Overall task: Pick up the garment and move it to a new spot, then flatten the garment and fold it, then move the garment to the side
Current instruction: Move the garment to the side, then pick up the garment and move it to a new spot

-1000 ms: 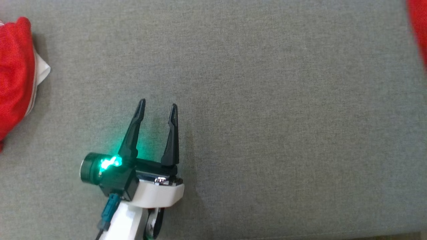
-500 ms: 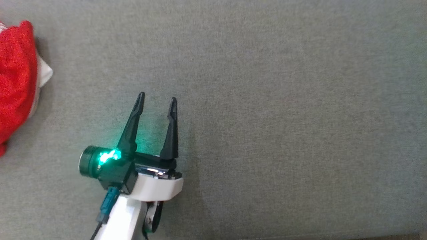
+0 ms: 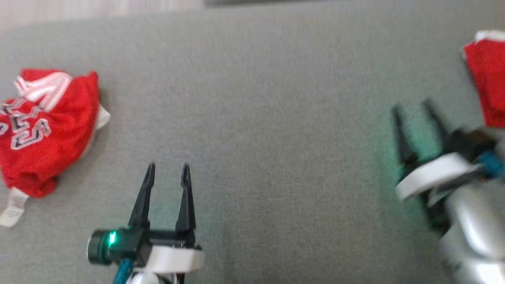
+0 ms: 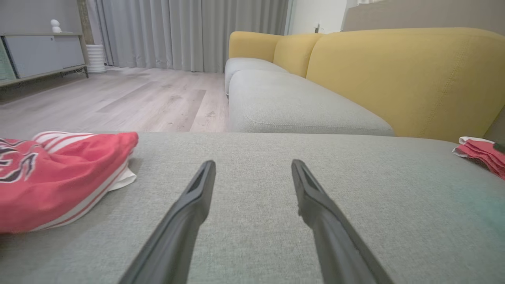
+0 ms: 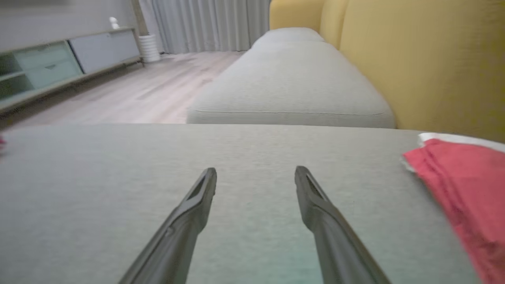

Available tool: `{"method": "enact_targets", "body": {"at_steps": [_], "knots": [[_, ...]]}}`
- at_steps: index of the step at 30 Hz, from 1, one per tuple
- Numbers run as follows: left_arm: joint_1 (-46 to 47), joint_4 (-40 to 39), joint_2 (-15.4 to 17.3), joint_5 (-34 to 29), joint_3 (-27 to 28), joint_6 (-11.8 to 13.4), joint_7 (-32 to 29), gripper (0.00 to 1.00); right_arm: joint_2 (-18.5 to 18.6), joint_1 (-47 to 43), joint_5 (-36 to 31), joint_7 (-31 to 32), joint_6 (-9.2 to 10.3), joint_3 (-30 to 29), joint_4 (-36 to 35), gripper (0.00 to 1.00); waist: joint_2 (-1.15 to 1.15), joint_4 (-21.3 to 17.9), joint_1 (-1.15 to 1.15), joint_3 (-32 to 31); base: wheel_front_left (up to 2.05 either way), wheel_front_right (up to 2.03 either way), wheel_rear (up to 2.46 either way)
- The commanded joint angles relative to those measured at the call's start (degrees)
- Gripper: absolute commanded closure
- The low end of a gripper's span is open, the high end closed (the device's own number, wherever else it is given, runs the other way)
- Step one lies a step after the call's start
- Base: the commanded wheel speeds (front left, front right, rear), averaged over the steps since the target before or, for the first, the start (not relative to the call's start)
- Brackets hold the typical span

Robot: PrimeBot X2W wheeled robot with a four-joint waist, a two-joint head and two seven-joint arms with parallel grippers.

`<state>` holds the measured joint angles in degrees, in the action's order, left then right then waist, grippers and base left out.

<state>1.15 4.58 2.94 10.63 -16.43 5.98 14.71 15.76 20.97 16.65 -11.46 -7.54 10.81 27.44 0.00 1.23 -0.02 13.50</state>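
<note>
Spanning the head view from side to side, the grey cushion (image 3: 276, 118) carries the work. Its middle lies bare, and that is judged to be the room kept for flattening and folding. Beyond the cushion's far edge rises a yellow backrest (image 4: 394, 79), which plays no part. At the cushion's left end sits a crumpled red jersey (image 3: 47, 130), bunched up with its lettering partly showing; it is judged to be unprocessed and waiting its turn. At the cushion's right edge lies a folded red garment (image 3: 489, 79), flat, layered and white-trimmed. Its neat shape and its place out at the margin suggest it is the task's garment, already set to the side. The right end effector (image 3: 411, 106), blurred in the head view, hangs over the cushion's right part just beside that garment. Its fingers are spread, they hold nothing and they are clear of the cloth. The left end effector (image 3: 168, 166) is over the cushion's near-left part, fingers likewise spread and empty, near the jersey but apart from it. A white label (image 3: 12, 207) trails from the jersey at the cushion's left margin.
</note>
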Motion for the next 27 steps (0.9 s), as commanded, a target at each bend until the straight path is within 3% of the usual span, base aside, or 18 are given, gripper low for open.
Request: {"method": "enact_targets", "body": {"at_steps": [1, 5, 13, 27], "knots": [[-1.2, -1.7, -0.1, -0.1, 2.4, 0.6, 0.3, 0.00, -1.2, -1.4, 1.3, -2.1, 0.05, 2.6, -1.1, 0.00, 0.00, 1.2, 0.02, -5.8, 0.00, 0.00, 0.00], [-3.7, -1.8, -0.1, -0.4, 3.0, 1.1, 0.3, 0.00, -3.6, -4.8, 1.4, -3.4, 0.05, 4.4, -1.3, 0.00, 0.00, 1.1, 0.02, -8.8, 0.00, 0.00, 0.00], [-9.1, -3.5, -0.1, 0.5, 4.8, 1.6, 0.3, 0.00, -9.8, -17.6, -2.6, -3.5, 0.05, -2.4, -14.7, 0.00, 0.00, 0.7, 0.02, -14.3, 0.00, 0.00, 0.00], [-12.0, -2.5, -0.1, -1.3, 7.4, -1.2, 0.3, 0.00, -12.1, -26.0, -2.9, -3.5, 0.05, -6.0, -18.9, 0.00, 0.00, -0.1, 0.02, -18.9, 0.00, 0.00, 0.00]]}}
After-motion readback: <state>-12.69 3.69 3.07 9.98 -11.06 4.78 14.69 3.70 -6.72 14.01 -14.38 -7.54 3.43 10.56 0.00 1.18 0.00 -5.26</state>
